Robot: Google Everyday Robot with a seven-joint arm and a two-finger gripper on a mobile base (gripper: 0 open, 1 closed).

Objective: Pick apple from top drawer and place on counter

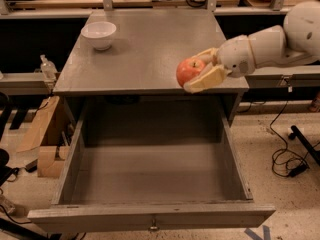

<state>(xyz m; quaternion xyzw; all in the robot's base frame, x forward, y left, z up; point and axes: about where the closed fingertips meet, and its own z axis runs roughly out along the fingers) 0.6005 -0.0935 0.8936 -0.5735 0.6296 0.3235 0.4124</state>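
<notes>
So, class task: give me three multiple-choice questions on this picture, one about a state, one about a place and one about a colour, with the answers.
1. The top drawer is:
A. shut
B. pulled open
C. lying on the floor

2. The apple is:
A. on the drawer's floor
B. on the ground beside the cabinet
C. in the gripper, at the front right edge of the counter

3. The bowl on the counter's back left corner is:
A. white
B. blue
C. red

Answers:
1 B, since the drawer's inside shows in front of the cabinet.
2 C, since the two fingers close on the apple by the counter's edge.
3 A, since the bowl looks plain white against the grey top.
</notes>
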